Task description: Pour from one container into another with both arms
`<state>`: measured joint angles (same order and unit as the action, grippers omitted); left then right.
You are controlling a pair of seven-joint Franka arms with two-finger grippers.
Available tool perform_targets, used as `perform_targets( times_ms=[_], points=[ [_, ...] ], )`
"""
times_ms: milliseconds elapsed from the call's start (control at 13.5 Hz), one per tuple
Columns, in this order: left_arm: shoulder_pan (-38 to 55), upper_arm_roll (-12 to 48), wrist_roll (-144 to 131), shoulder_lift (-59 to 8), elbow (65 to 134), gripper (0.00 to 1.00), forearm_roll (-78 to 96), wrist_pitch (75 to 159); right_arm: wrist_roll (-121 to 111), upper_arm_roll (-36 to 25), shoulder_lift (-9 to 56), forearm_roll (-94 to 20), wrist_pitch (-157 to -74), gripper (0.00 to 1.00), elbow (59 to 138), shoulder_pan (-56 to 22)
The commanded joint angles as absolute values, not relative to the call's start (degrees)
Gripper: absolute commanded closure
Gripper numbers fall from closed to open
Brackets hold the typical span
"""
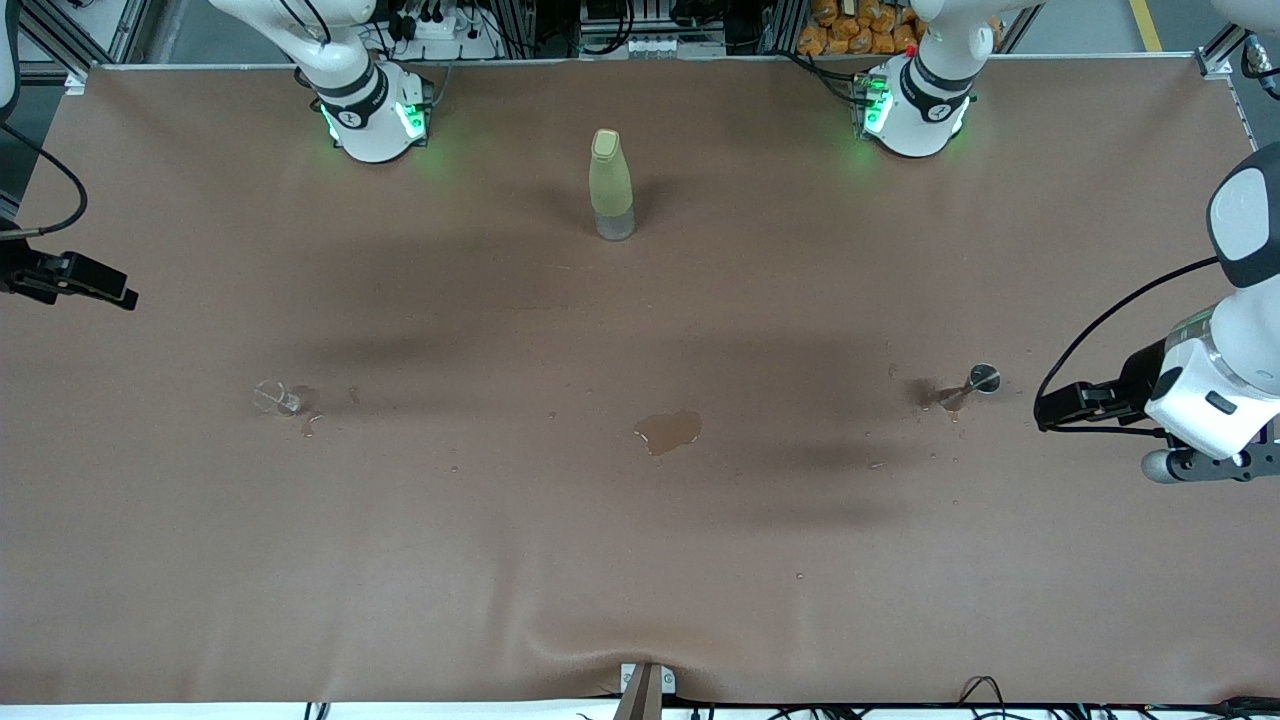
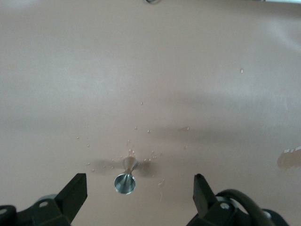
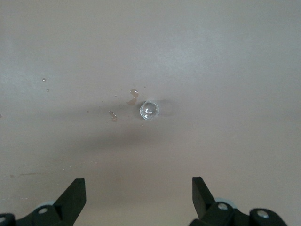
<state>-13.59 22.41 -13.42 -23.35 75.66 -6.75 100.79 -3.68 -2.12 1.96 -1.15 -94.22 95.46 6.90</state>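
A small metal cup (image 1: 982,378) with a narrow waist sits on the brown table toward the left arm's end, with drops around it. My left gripper (image 1: 1045,410) hovers beside it, open and empty; in the left wrist view the metal cup (image 2: 125,182) shows between the open left gripper (image 2: 138,181) fingers but lower down, untouched. A small clear glass (image 1: 270,397) sits toward the right arm's end. My right gripper (image 1: 120,293) hangs open and empty away from it; the right wrist view has the clear glass (image 3: 149,110) well ahead of the right gripper (image 3: 138,184).
A tall yellowish bottle (image 1: 611,185) with a cap stands upright between the two arm bases. A puddle of liquid (image 1: 668,430) lies mid-table, nearer the front camera. Smaller wet spots (image 1: 310,425) lie by the glass. The brown table cover (image 1: 640,600) wrinkles at its near edge.
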Motion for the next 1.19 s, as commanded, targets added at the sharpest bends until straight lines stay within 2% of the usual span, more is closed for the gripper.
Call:
perform_targets(
  times_ms=[0,371,742,890,1113],
  points=[
    [-14.68,22.59,-14.33,-19.70,77.52,0.00,-5.72,101.78,-3.43,-2.37,1.23,-4.82,-94.48,0.00,95.80,7.38],
    [-15.56,21.89,-14.15,-17.32,77.52,0.00,-4.41,101.60,-3.60,-2.29,2.20,-4.31,-93.87,0.00,93.60,7.56],
    [-1.96,5.39,-10.39,-13.55,78.48,0.00,3.95,99.85,-3.52,-2.29,2.20,-4.22,-93.69,0.00,93.60,7.29],
    [1.05,3.08,-9.67,-11.87,82.16,0.00,3.78,99.32,-3.60,-2.29,2.20,-4.31,-93.69,0.00,93.60,7.38],
    [4.03,1.59,-9.67,-13.35,82.36,0.00,3.34,100.02,-3.52,-2.29,2.20,-4.31,-93.69,0.00,93.78,7.29]
  ],
)
